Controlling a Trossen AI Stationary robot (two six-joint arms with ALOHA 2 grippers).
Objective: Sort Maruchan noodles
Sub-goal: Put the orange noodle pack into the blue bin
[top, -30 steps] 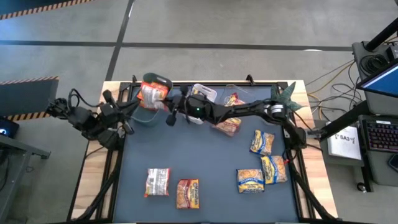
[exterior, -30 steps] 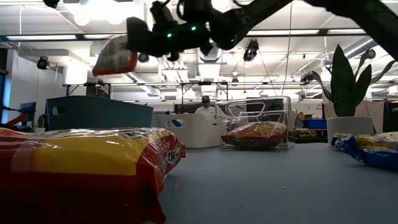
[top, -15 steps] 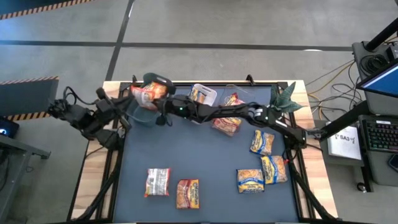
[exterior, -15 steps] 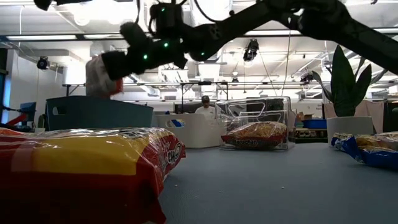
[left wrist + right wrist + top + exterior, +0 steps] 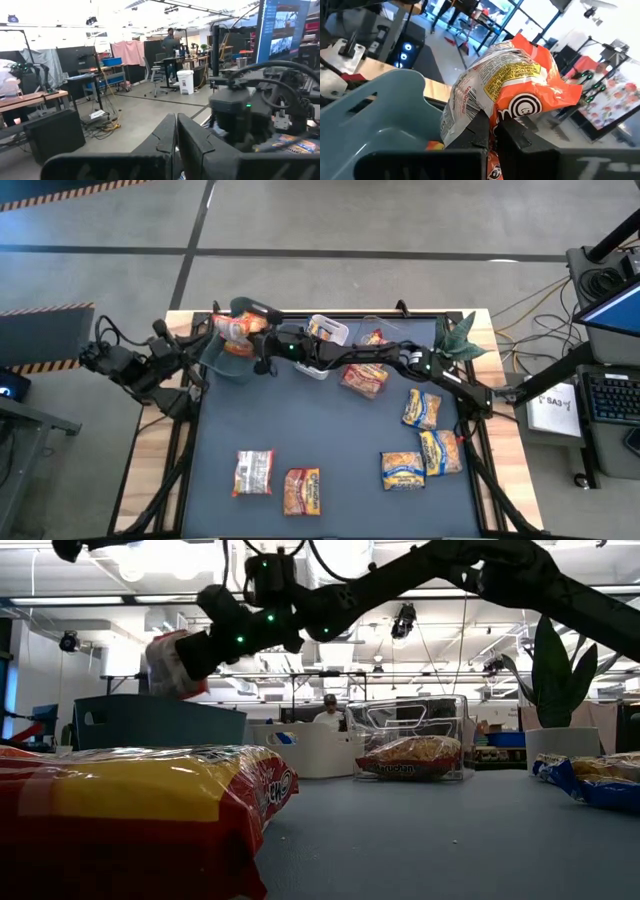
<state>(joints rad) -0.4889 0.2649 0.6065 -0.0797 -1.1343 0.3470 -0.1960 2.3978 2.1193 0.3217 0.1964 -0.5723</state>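
My right gripper [image 5: 258,342] reaches across the far left of the table and is shut on an orange-and-whitish noodle packet [image 5: 512,87], which hangs over the grey-green bin [image 5: 222,360]. The low view shows the same packet [image 5: 172,662] above that bin [image 5: 150,720]. My left gripper [image 5: 176,135] is shut and waits off the table's left edge [image 5: 160,360]. Loose packets lie flat on the table: whitish-silver [image 5: 253,472], red-and-yellow [image 5: 365,380], and blue-and-yellow ones [image 5: 402,470] [image 5: 422,408]. My right gripper pinches the packet between its two fingers [image 5: 479,127] at one end [image 5: 492,122]. The fingers come nearly level from the table's right side. The rest of the packet sticks out past the fingertips, crumpled and tilted, lifted clear above the grey-green bin's opening.
A white bin [image 5: 325,332] and a clear bin [image 5: 378,338] holding packets stand along the far edge, right of the grey-green bin. A plant [image 5: 458,335] stands at the far right corner. A large red-and-yellow packet [image 5: 130,810] fills the low view's near left. A person [image 5: 328,712] is in the room beyond.
My right gripper has carried the packet toward the table's left edge and a little down, staying over the grey-green bin. The packet has tipped in the hold. The left arm has drawn slightly back to the left.
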